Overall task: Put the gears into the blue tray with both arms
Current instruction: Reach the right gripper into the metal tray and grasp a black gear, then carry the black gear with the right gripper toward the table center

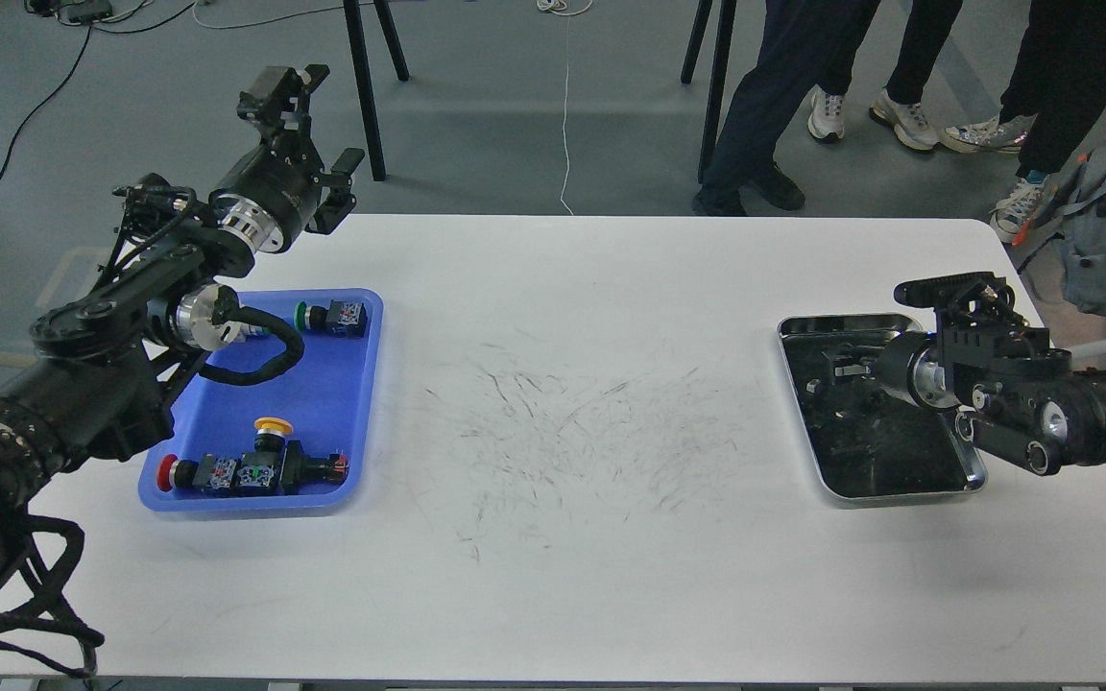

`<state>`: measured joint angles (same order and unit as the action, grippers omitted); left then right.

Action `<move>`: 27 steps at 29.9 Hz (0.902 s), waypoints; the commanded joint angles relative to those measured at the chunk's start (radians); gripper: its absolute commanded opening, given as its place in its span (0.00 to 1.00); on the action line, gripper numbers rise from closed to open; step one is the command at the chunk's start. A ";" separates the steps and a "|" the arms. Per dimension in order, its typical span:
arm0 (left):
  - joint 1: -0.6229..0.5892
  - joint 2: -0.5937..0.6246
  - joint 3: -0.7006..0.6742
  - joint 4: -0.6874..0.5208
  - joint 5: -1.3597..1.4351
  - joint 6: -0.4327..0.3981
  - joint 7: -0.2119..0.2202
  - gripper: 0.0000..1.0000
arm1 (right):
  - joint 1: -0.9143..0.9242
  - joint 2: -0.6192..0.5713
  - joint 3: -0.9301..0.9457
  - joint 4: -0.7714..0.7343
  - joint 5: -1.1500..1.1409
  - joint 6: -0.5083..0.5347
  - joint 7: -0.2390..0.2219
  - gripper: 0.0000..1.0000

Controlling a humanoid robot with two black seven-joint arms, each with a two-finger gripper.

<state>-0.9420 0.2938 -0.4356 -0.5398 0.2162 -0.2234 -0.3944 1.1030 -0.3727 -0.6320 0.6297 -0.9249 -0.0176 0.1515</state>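
Lighting's bright and even, soft overhead light by the look of it, so shadows are faint, just a pale smudge under the blue tray (361, 384) at the table's (572, 595) left edge. The steel tray (899, 494) near the right edge mirrors dark shapes with small glints on its rim. Everything's sharp, no motion blur, edges barely warp

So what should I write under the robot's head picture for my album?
Robot's left gripper hangs open beyond the blue tray; its right gripper reaches into the steel tray.
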 commanded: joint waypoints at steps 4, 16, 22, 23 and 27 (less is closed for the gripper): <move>-0.001 -0.005 0.000 0.003 0.002 0.001 0.000 1.00 | 0.001 -0.002 0.000 -0.004 -0.002 0.016 0.014 0.26; -0.001 -0.001 0.000 0.003 0.003 0.002 0.000 1.00 | 0.023 -0.002 0.011 0.002 0.004 0.021 0.074 0.01; -0.003 -0.001 0.000 0.003 0.003 0.002 0.000 1.00 | 0.074 0.000 0.078 0.016 0.009 0.018 0.111 0.01; -0.003 -0.001 0.000 0.003 0.002 0.002 0.000 1.00 | 0.078 0.001 0.106 0.022 0.009 0.013 0.112 0.01; -0.001 0.011 0.000 0.000 -0.001 0.002 0.000 1.00 | 0.109 0.003 0.244 0.100 0.005 0.005 0.118 0.01</move>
<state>-0.9452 0.2965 -0.4356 -0.5377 0.2193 -0.2209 -0.3942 1.1874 -0.3722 -0.4832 0.6717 -0.9159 -0.0085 0.2665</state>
